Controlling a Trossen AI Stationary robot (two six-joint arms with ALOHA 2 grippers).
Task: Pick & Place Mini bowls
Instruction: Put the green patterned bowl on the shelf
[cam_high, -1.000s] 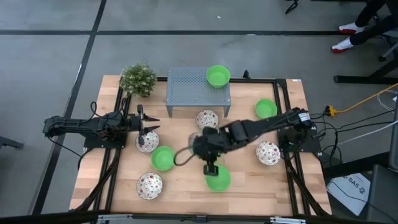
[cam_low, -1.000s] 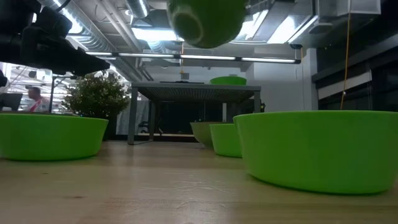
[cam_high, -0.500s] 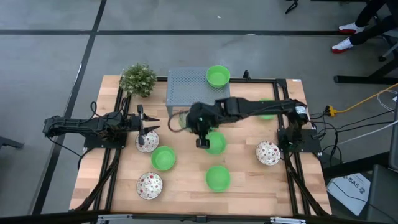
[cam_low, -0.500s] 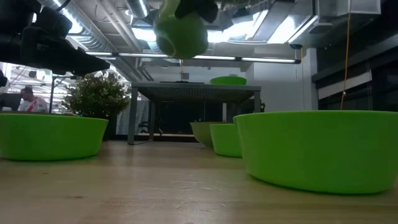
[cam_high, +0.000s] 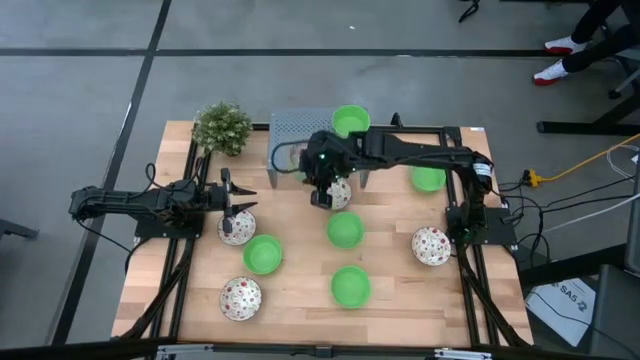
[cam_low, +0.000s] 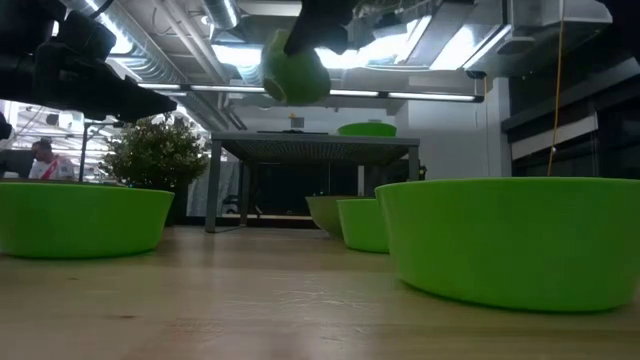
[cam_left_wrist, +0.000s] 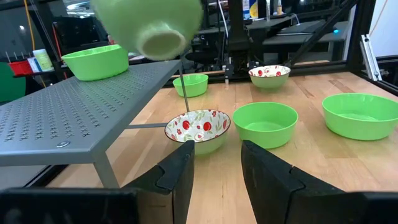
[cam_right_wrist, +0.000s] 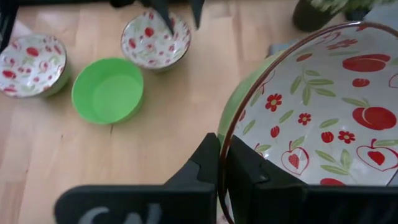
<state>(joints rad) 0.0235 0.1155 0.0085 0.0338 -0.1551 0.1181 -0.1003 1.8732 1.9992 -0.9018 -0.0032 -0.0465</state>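
My right gripper (cam_high: 322, 195) is shut on a mini bowl (cam_right_wrist: 311, 112) that is white inside with red fruit and flowers and pale green outside (cam_low: 295, 72). It hangs high over the table, just in front of the grey stand (cam_high: 300, 140). Below it another patterned bowl (cam_left_wrist: 198, 127) rests on the table on its base. Green bowls (cam_high: 345, 230) (cam_high: 350, 287) (cam_high: 262, 253) and patterned ones (cam_high: 432, 245) (cam_high: 241, 297) also rest on the table. My left gripper (cam_left_wrist: 214, 168) waits open and level at the table's left, by a patterned bowl (cam_high: 237, 228). My right gripper pinches the bowl's rim (cam_right_wrist: 225, 127), one finger inside the bowl and one on its green outer wall. The fingers slant downward from the table's right side. The bowl is lifted clear and tilted, its base (cam_left_wrist: 163, 43) turned toward the left arm.
One green bowl (cam_high: 350, 122) stands on the stand's right end, and another (cam_high: 428, 175) lies on the table right of the stand. A potted plant (cam_high: 222, 127) sits at the far left corner. A person (cam_low: 45, 155) shows in the room beyond.
My right gripper has carried the patterned bowl from over the near green bowl toward the table's far edge, up to the stand's front, rising slightly and turning. The bowl has stayed lifted clear in the hold.
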